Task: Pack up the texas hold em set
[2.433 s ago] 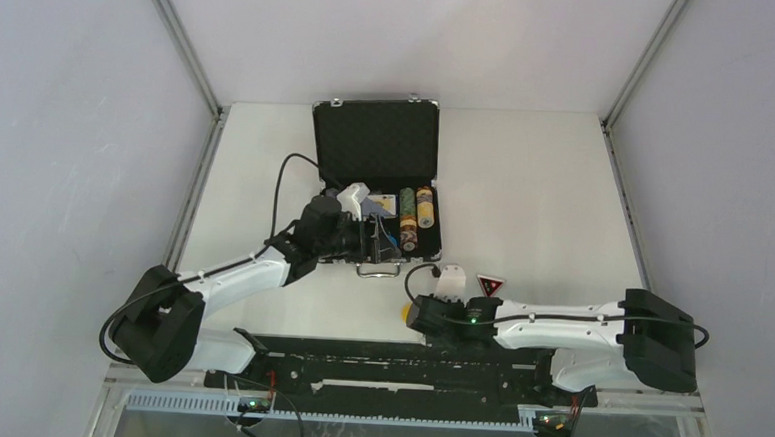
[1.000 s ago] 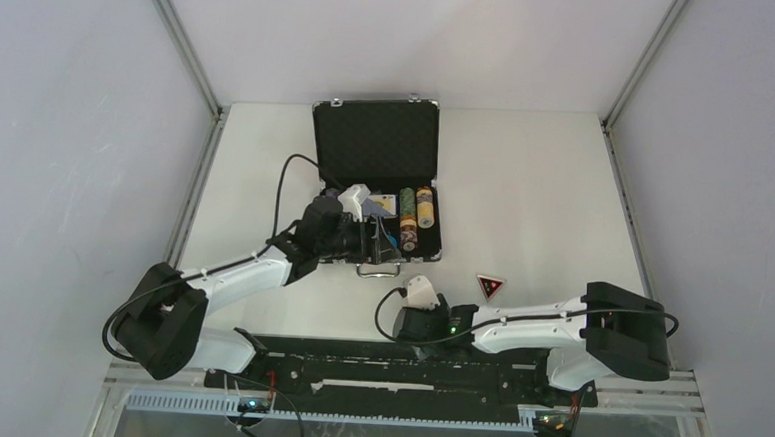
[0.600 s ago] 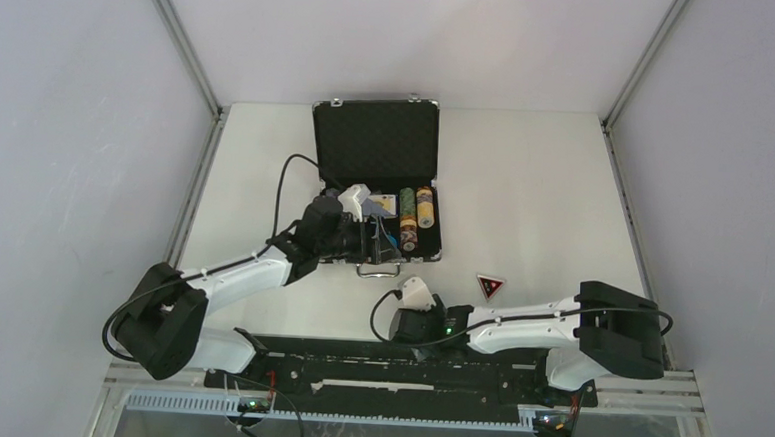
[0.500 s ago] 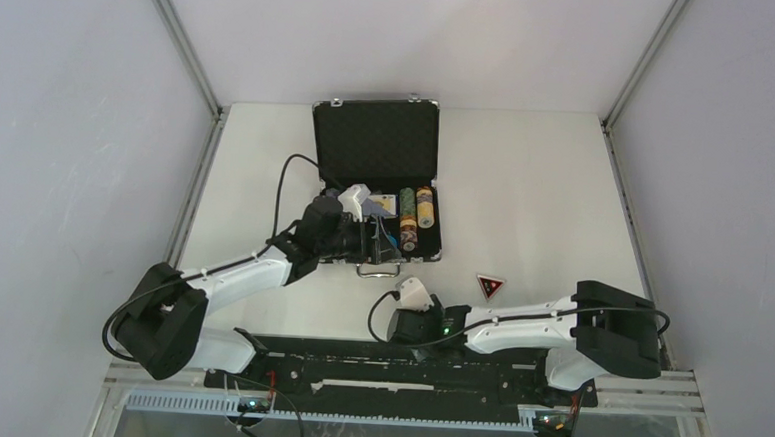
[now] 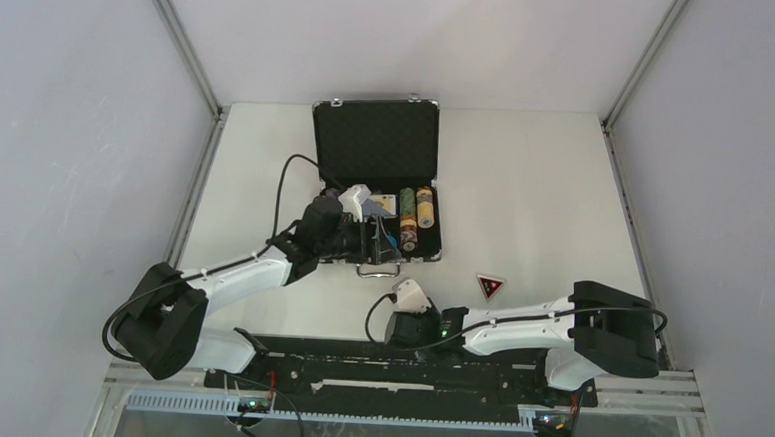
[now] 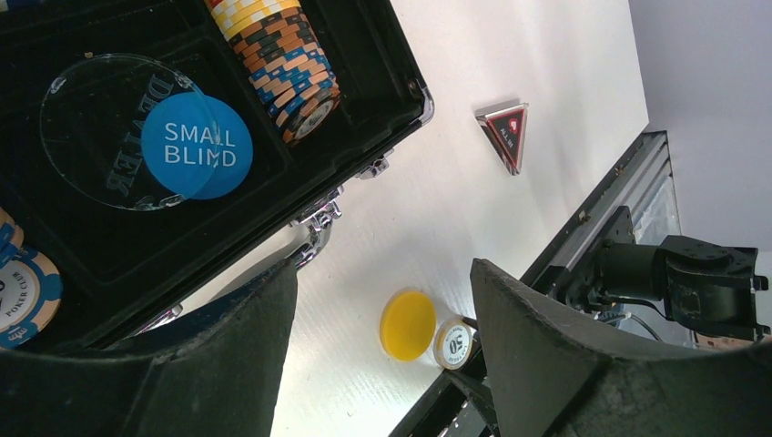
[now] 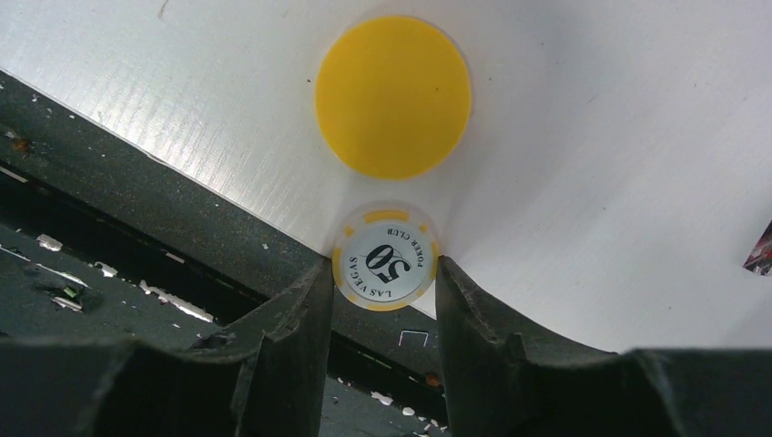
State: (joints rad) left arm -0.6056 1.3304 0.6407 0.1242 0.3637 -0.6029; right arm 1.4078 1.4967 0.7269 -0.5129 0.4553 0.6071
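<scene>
Well, the right end effector (image 7: 384, 269) pinches the 50 chip (image 7: 386, 255) at the table (image 7: 564, 137) edge nearest the arms, just beside the yellow button (image 7: 393, 96). Meanwhile the left end effector (image 6: 382, 271) hangs spread, holding nothing, over the open briefcase (image 5: 374, 143) front rim.
</scene>
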